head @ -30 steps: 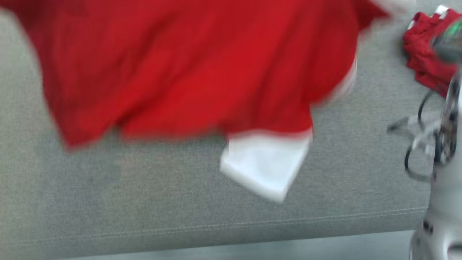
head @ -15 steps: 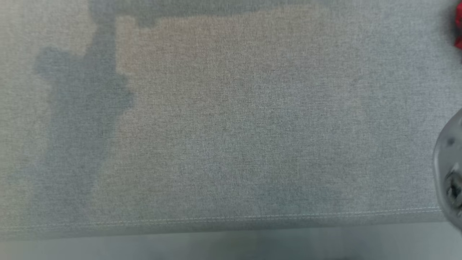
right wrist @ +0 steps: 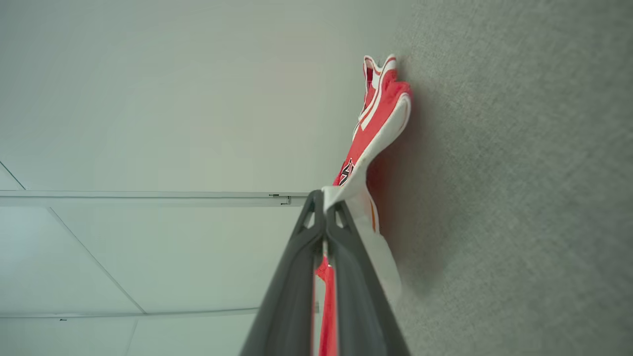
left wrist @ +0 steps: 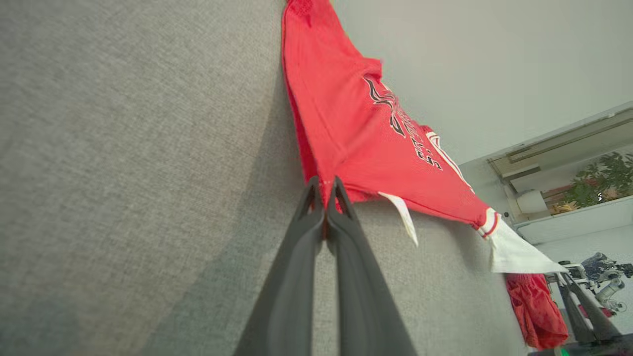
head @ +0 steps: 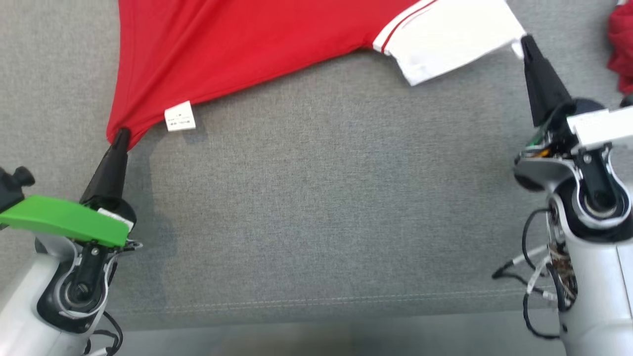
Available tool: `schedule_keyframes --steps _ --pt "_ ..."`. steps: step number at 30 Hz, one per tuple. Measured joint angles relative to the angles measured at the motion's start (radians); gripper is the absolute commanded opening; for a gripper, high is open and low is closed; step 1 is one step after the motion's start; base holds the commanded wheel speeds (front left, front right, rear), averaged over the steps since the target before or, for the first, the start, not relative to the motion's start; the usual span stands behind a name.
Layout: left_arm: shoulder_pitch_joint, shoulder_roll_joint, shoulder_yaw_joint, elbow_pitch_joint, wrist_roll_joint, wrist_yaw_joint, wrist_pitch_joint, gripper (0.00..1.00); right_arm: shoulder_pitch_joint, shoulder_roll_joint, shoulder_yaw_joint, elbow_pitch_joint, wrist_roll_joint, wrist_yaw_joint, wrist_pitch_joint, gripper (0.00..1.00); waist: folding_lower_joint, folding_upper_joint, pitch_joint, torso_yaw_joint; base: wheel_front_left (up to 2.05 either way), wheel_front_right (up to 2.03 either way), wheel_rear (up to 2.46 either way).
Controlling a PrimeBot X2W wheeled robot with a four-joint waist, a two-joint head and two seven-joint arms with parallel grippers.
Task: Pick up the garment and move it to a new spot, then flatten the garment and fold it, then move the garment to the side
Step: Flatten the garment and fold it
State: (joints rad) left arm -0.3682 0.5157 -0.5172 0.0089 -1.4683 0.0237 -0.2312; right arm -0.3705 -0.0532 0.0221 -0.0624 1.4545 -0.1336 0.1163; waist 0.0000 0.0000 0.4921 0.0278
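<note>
The garment (head: pixel 257 44) is a red jersey with white sleeves, stretched across the far part of the grey cloth-covered surface (head: pixel 321 198). My left gripper (head: pixel 121 134) is shut on its red hem corner, near a white care label (head: pixel 180 117). My right gripper (head: pixel 525 40) is shut on the tip of the white sleeve (head: pixel 450 39). In the left wrist view the left gripper (left wrist: pixel 325 190) pinches the red hem of the garment (left wrist: pixel 356 133), with black lettering on its front. In the right wrist view the right gripper (right wrist: pixel 324 200) clamps white cloth of the garment (right wrist: pixel 381 109).
Another red garment (head: pixel 622 49) lies bunched at the far right of the surface, also seen as a red heap (left wrist: pixel 536 309) in the left wrist view. The surface's stitched front edge (head: pixel 321 300) runs along the bottom, with floor beyond it.
The head view has shifted and sharpened from blur. The garment, earlier hanging blurred over the surface and then out of view, now lies stretched between both grippers at the far side.
</note>
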Motion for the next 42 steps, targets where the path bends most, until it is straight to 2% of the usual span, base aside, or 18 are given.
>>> schedule_keyframes --steps 3,12,22,27,34,42 --pt "0.040 -0.019 0.064 -0.002 -0.042 -0.024 -0.012 0.00 0.092 0.002 0.000 -0.029 0.012 0.000 -0.022 0.00 0.0000 0.0000 -0.052 -0.013 0.00 0.00 0.00" --pt "0.101 0.034 0.131 -0.037 -0.049 -0.034 -0.012 0.00 0.279 0.009 0.040 -0.092 0.015 0.000 -0.027 0.00 -0.0001 0.0000 -0.154 -0.027 0.00 0.00 0.00" --pt "0.203 0.037 0.096 -0.051 -0.061 -0.032 -0.012 0.00 0.509 0.008 0.034 -0.115 -0.023 0.000 -0.032 0.00 -0.0001 0.0000 -0.196 -0.044 0.00 0.00 0.00" --pt "0.259 0.043 0.094 -0.022 -0.054 -0.016 -0.012 0.00 0.628 -0.004 0.044 -0.095 -0.055 0.000 -0.031 0.00 -0.0001 0.0000 -0.208 -0.040 0.00 0.00 0.00" --pt "0.319 0.040 0.105 -0.033 -0.058 0.003 -0.012 0.00 0.738 0.012 0.028 -0.085 -0.053 0.001 -0.045 0.00 -0.0001 0.0000 -0.220 -0.036 0.00 0.00 0.00" --pt "0.387 0.042 0.141 -0.086 -0.051 0.034 -0.012 0.00 0.774 0.014 0.054 -0.105 -0.051 0.001 -0.045 0.00 -0.0001 0.0000 -0.221 -0.033 0.00 0.00 0.00"
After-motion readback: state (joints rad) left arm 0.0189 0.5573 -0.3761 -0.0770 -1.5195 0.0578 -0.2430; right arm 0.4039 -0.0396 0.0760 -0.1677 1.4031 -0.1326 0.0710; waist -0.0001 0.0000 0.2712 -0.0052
